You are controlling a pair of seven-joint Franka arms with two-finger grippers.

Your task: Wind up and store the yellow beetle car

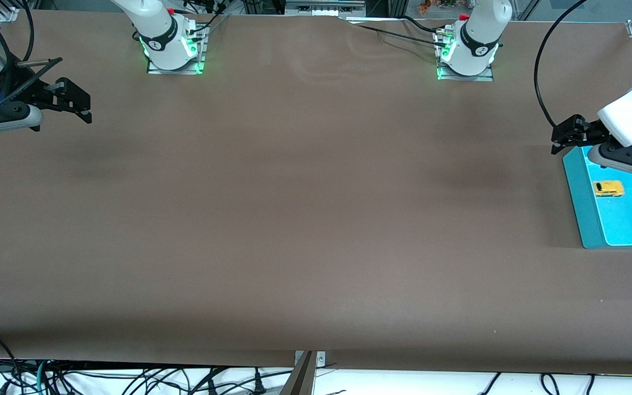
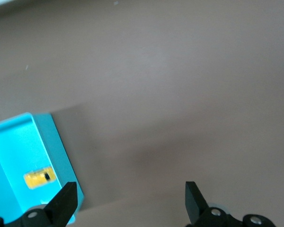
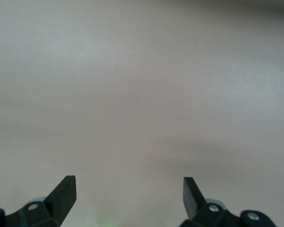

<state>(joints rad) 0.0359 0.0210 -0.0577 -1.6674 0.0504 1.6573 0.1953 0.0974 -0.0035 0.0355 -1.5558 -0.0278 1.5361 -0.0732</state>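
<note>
The yellow beetle car (image 1: pixel 608 188) sits inside a shallow teal tray (image 1: pixel 585 208) at the left arm's end of the table. It also shows in the left wrist view (image 2: pixel 38 178), on the tray's floor (image 2: pixel 14 156). My left gripper (image 1: pixel 564 137) is open and empty, up in the air over the tray's edge that lies toward the robots' bases. In its wrist view the gripper (image 2: pixel 130 198) looks down on bare table beside the tray. My right gripper (image 1: pixel 77 101) is open and empty, waiting over the right arm's end of the table, with only table under it (image 3: pixel 129 196).
The brown table (image 1: pixel 305 208) is bare between the two arms. The arm bases (image 1: pixel 173 49) (image 1: pixel 467 55) stand along the edge farthest from the front camera. Cables (image 1: pixel 129 381) hang below the near edge.
</note>
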